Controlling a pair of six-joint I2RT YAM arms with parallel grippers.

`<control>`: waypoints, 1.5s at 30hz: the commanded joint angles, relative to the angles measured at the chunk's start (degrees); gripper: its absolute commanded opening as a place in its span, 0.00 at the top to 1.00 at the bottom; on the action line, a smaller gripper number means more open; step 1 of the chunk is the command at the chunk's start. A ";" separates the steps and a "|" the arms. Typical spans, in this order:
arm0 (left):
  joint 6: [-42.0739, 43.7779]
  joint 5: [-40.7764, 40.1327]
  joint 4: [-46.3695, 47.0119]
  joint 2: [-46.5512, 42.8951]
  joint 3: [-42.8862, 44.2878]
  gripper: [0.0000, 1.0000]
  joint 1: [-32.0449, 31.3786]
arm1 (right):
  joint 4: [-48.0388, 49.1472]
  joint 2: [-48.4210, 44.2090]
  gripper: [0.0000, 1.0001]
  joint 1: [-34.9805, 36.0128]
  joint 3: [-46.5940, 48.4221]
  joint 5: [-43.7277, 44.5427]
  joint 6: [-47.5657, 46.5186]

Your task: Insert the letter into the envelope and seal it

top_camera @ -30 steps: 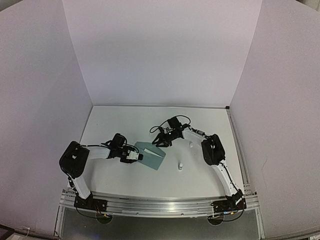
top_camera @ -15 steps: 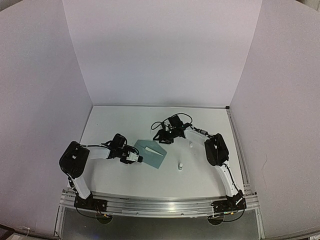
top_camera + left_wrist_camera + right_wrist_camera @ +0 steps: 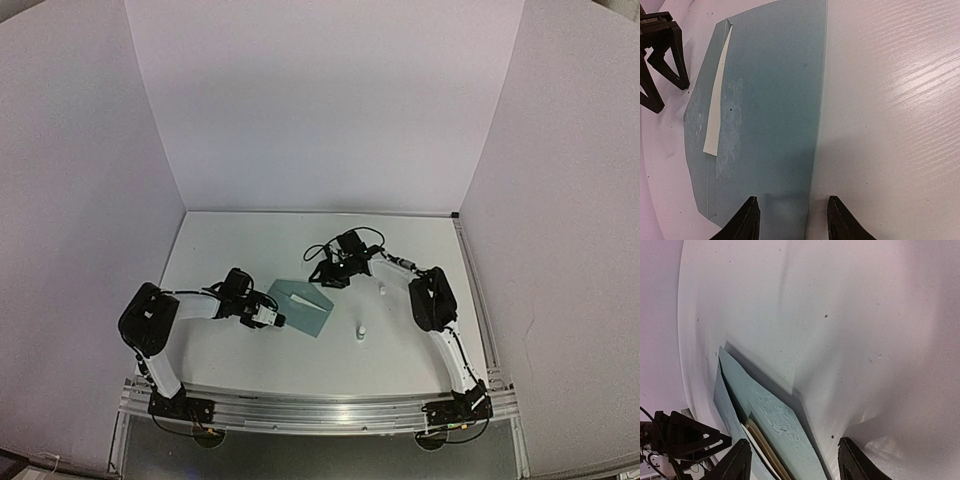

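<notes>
Your left gripper [image 3: 792, 200] has its jaws spread wide and holds nothing. One fingertip sits over the near corner of the envelope [image 3: 770, 90], the other over the bare table [image 3: 890, 125], so the envelope's long edge runs straight ahead between them. You cannot tell whether that fingertip touches the paper. A white strip [image 3: 717, 100] lies on the envelope ahead and to the left of those fingers. Past it stands your right gripper [image 3: 794, 441], also spread open and empty, just off the envelope's far edge. In its wrist view the teal flap lies ahead between its fingers. The tan bordered edge of the letter [image 3: 764, 446] shows tucked inside under the flap. A small white bottle [image 3: 361, 333] stands apart, on the right gripper's near side.
</notes>
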 commanded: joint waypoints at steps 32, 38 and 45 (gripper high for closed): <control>3.16 -3.54 -3.43 2.38 -4.37 0.54 -0.26 | 9.25 6.42 0.44 -0.07 0.53 -18.75 7.62; 3.20 -3.65 -3.22 2.47 -4.46 0.54 -0.26 | 17.23 3.88 0.49 0.17 -3.52 -21.23 10.55; 3.55 -3.72 -3.00 2.56 -4.67 0.54 -0.26 | 24.65 2.28 0.55 1.08 -6.64 -24.08 13.66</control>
